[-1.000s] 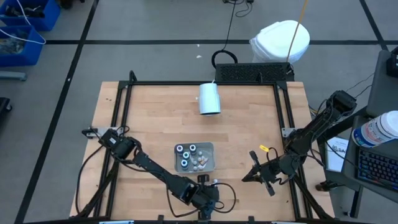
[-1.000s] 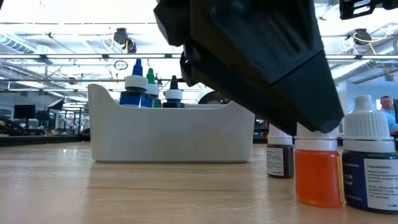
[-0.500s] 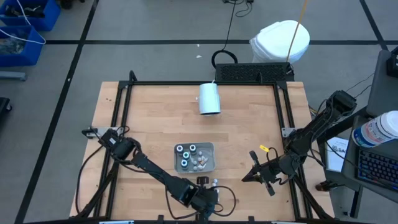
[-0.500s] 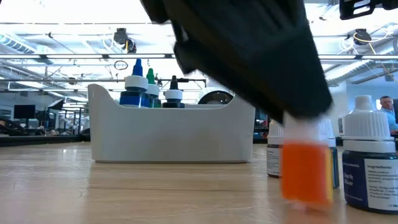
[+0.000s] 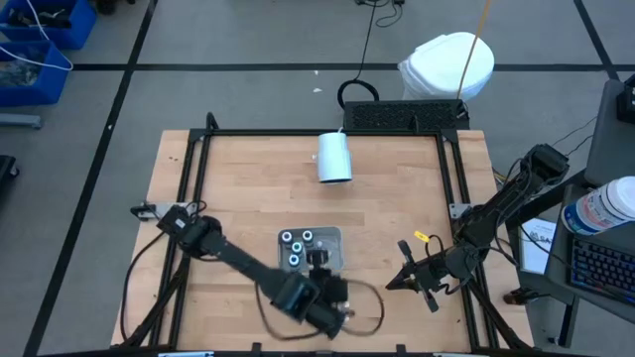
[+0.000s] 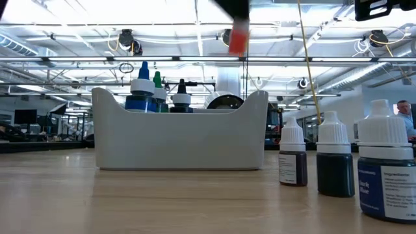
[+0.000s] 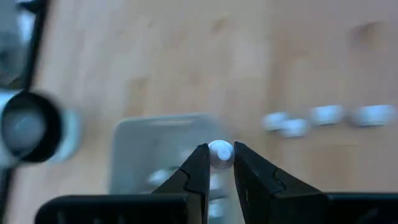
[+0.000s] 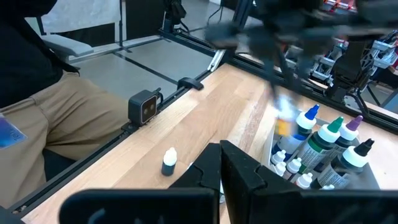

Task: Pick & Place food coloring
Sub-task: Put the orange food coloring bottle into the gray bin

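We see our left jaws [image 7: 218, 163] squeezing a small orange bottle [image 6: 238, 40] with a white cap, up above the gray tray [image 5: 335, 234]. Our right jaws [image 5: 403, 250] rest closed, beside the tray.

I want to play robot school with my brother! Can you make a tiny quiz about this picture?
1. True or false: the left gripper is shut on an orange bottle.
2. Where does that bottle hang? A) above the white tray B) inside the white cup C) on the floor
3. Fill in: the right gripper waits near the table's ____ edge.

Key: 1 true. 2 A. 3 right.
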